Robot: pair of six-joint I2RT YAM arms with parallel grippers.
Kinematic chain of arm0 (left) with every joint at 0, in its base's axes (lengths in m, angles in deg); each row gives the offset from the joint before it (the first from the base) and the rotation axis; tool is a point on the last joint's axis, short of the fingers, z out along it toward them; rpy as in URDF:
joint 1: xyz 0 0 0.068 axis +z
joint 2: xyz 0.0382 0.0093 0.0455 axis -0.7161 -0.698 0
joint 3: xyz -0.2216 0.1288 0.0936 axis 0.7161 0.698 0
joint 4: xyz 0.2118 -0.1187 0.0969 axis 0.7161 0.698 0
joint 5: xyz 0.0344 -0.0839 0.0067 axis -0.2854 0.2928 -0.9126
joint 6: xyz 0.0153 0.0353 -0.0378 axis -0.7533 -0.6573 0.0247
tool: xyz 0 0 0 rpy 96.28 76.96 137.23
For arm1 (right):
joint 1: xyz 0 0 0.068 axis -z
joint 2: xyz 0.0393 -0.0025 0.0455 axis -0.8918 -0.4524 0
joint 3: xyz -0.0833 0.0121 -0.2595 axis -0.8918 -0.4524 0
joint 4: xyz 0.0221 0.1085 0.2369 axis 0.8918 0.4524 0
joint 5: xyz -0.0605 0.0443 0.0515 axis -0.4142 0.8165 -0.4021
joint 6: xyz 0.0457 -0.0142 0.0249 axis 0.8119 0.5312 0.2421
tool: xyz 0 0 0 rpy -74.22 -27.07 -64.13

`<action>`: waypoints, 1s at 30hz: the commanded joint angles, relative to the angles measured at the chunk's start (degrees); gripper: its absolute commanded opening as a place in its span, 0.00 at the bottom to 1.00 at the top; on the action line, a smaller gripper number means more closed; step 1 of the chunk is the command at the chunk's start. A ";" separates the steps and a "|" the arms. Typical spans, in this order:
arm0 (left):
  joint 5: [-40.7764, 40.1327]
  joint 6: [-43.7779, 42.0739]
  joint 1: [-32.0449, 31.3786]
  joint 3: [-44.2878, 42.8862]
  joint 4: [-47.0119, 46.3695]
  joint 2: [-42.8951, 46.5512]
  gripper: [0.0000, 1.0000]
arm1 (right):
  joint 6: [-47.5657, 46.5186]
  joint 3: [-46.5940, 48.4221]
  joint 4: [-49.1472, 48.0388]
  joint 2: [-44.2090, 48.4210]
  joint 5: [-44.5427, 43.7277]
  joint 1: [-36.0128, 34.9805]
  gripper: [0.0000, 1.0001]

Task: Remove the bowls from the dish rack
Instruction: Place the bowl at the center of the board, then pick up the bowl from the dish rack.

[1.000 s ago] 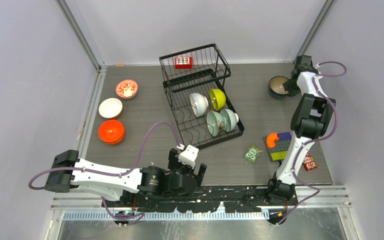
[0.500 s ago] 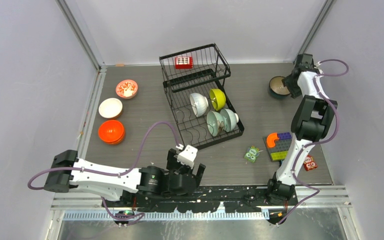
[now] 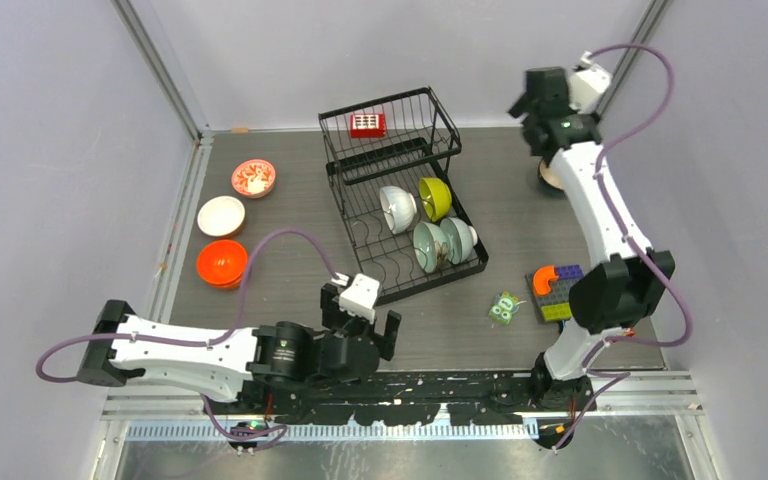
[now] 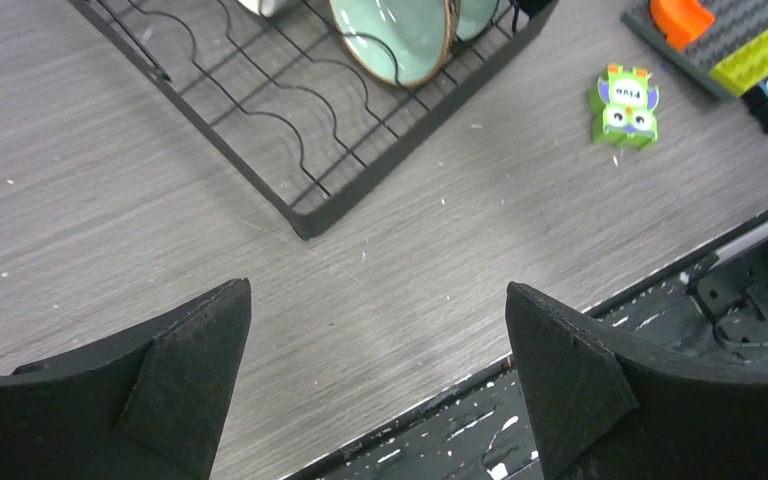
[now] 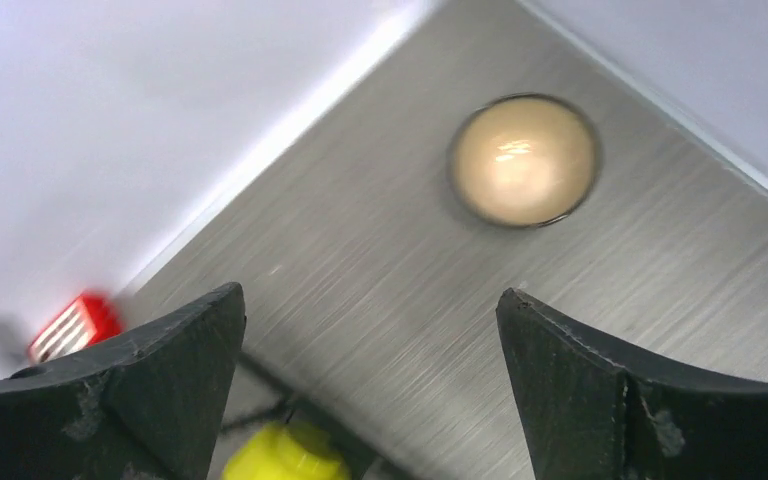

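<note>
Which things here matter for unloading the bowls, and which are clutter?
Job: dish rack; racked: white bowl, lime bowl, mint bowl, paler bowl; already out: patterned bowl, plain white bowl, orange bowl, tan-inside bowl.
Lying about: owl card, block board.

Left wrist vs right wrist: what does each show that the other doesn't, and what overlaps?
Left wrist only: a pale mint bowl on edge in the dish rack, the green owl card, the toy block plate.
Right wrist only: the dark bowl with tan inside upright on the table near the wall, the red tag, the lime-yellow bowl.
Both: the grey table, and open jaws on the left gripper and right gripper.
</note>
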 commanded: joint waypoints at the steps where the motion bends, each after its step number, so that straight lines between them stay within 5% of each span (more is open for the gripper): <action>1: -6.61 -1.31 0.68 -3.51 3.04 3.66 1.00 | -5.14 -2.49 -0.60 10.91 -16.63 -13.01 1.00; 6: -2.06 -4.81 5.44 -4.32 -0.26 4.67 1.00 | 5.08 -16.72 0.51 26.88 -3.01 -14.47 1.00; 16: 11.47 -9.61 16.24 -5.41 -13.44 -0.07 1.00 | 6.26 -51.90 -11.54 57.75 22.65 -14.42 1.00; 23: 12.25 -2.89 17.59 -13.76 -15.36 -13.30 1.00 | 5.09 -59.75 -8.77 66.27 24.58 -14.41 1.00; 30: 21.42 5.50 22.58 -12.10 -24.69 -17.62 0.98 | 4.05 -64.62 -7.31 70.80 26.34 -14.41 1.00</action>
